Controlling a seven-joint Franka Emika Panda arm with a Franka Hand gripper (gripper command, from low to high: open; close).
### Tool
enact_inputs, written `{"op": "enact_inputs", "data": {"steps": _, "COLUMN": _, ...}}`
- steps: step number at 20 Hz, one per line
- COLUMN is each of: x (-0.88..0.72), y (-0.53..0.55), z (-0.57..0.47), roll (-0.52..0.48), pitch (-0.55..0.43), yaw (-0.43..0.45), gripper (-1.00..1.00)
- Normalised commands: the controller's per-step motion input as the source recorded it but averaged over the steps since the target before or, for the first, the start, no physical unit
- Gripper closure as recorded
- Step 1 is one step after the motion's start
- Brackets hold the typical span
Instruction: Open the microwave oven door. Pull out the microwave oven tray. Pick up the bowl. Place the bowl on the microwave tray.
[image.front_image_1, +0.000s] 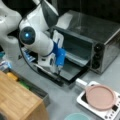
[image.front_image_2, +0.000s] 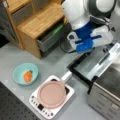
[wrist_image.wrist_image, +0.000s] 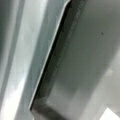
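Door: microwave oven door (image.front_image_1: 67, 72) already dropped open, lying flat in front of the cavity; also seen in a front view (image.front_image_2: 83, 63).
Oven: microwave oven (image.front_image_1: 100, 37) at the far right of the tabletop (image.front_image_1: 65, 100), three black knobs on its right front.
Tray: microwave oven tray (image.front_image_1: 77, 58) partly out of the cavity, its front edge over the open door; same pale slab in a front view (image.front_image_2: 102, 63). Not yet fully drawn out, judging by how much still sits inside.
Gripper: gripper (image.front_image_1: 59, 71) low over the open door, just beside the tray's front edge; blue body visible in a front view (image.front_image_2: 85, 45).
Fingers: cannot tell whether wide, narrow or holding anything; tips hidden against the door.
Wrist view: only grey metal surfaces and a dark seam, close up; no fingers visible.
Bowl: bowl (image.front_image_2: 25, 73) near the tabletop's front edge, well apart from the oven, with an orange item (image.front_image_2: 28, 76) inside; rim also in a front view (image.front_image_1: 77, 116).
Progress: door step done; tray step under way; bowl untouched, not on the tray.
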Motion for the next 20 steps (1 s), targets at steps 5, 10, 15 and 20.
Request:
{"op": "enact_inputs", "data": {"steps": 5, "x": -0.23, "y": 0.12, "z": -0.04, "roll": -0.287, "pitch": -0.09, "yaw": -0.054, "gripper": -1.0}}
{"op": "enact_inputs", "data": {"steps": 10, "x": -0.13, "y": -0.02, "z": -0.03, "roll": -0.23, "pitch": -0.021, "yaw": -0.029, "gripper": -1.0}}
{"op": "enact_inputs", "data": {"steps": 15, "x": 0.0, "y": -0.12, "z": 0.27, "roll": -0.326, "pitch": 0.145, "yaw": -0.008, "gripper": -1.0}}
{"op": "enact_inputs", "data": {"steps": 20, "x": 0.1, "y": -0.09, "z": 0.39, "roll": -0.28, "pitch": 0.131, "yaw": -0.009, "gripper": -1.0}}
